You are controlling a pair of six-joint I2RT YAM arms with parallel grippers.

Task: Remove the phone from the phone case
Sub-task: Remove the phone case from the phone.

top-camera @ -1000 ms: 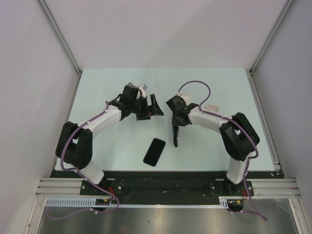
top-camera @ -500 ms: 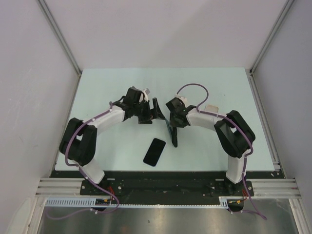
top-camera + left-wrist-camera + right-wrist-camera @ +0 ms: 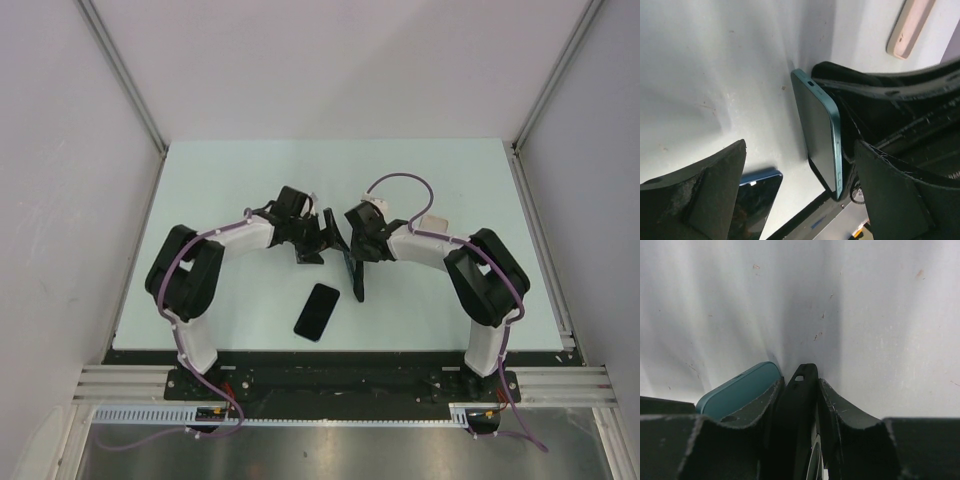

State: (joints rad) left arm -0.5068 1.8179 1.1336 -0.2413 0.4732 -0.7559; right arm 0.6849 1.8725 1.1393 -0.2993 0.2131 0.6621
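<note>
Nearest me a glossy black handset [image 3: 317, 311] lies flat, just beyond it the flat teal phone [image 3: 817, 135] now shows on edge, left of the thin black phone case [image 3: 799, 412] my right gripper [image 3: 800, 383] clenches, and my left gripper [image 3: 322, 238] has swung in, released wide, to bracket it: nearly free, I'd judge.

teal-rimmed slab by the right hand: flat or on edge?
On edge. The teal-rimmed slab stands upright on the table beside the right hand; the top view shows only a thin sliver. Gripped or not: cannot tell.
</note>
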